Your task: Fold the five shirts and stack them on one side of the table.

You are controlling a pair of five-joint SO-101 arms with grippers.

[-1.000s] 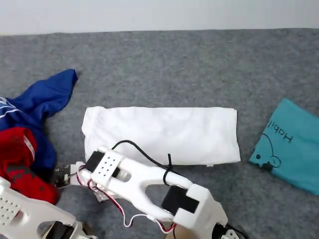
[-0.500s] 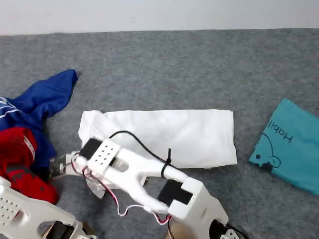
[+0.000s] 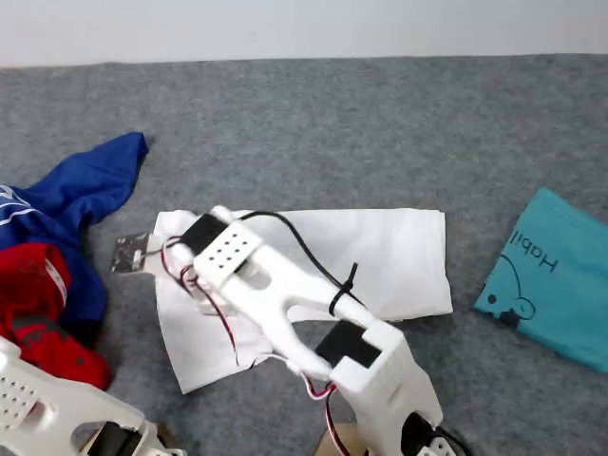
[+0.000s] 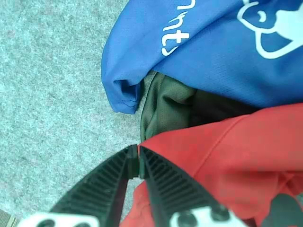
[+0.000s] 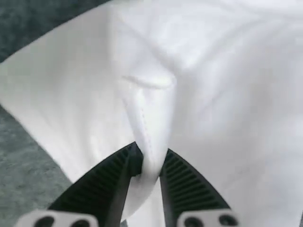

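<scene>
A white shirt (image 3: 380, 256) lies folded lengthwise across the middle of the grey table (image 3: 380, 123). My right gripper (image 3: 142, 256) is at its left end, shut on a pinched ridge of the white shirt (image 5: 156, 94), with the cloth clamped at the right gripper (image 5: 149, 165). A loose flap (image 3: 199, 347) spreads toward the front edge. At the left lie a blue shirt (image 3: 76, 190) and a red shirt (image 3: 33, 285). My left gripper (image 4: 138, 163) hovers shut over the red shirt (image 4: 222, 161), beside a dark olive garment (image 4: 170, 104) and the blue shirt (image 4: 213, 52).
A teal shirt (image 3: 556, 275) lies folded at the right edge of the table. The left arm's white body (image 3: 38, 404) occupies the front left corner. Open grey cloth stretches along the back of the table.
The right gripper swung from the shirt's front left corner toward the back, taking the cloth with it. The shirt's left part unfolded into a flap at the front.
</scene>
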